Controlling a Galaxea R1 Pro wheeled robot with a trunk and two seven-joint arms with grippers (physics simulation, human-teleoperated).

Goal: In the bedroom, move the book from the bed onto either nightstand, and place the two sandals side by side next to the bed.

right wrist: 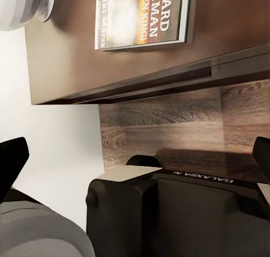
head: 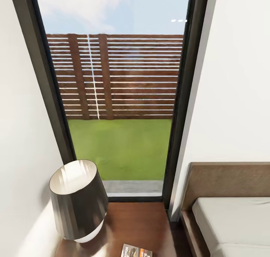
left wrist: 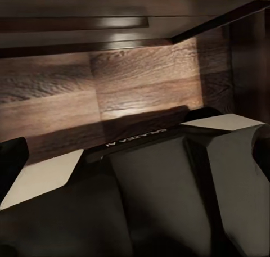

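In the head view the book (head: 137,250) lies on the nightstand (head: 127,219) beside the lamp (head: 78,200), with the bed (head: 232,215) to the right; that step looks done, the sandals left. In the left wrist view the left pincer (left wrist: 135,150) stands wide over floor (left wrist: 112,94). In the right wrist view the right pincer (right wrist: 138,156) stands wide, empty, the book (right wrist: 143,15) ahead of it.

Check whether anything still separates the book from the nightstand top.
Nothing visible does. The book already lies flat on the nightstand top, apart from the lamp at its left. The right wrist view shows the book resting near the front edge.
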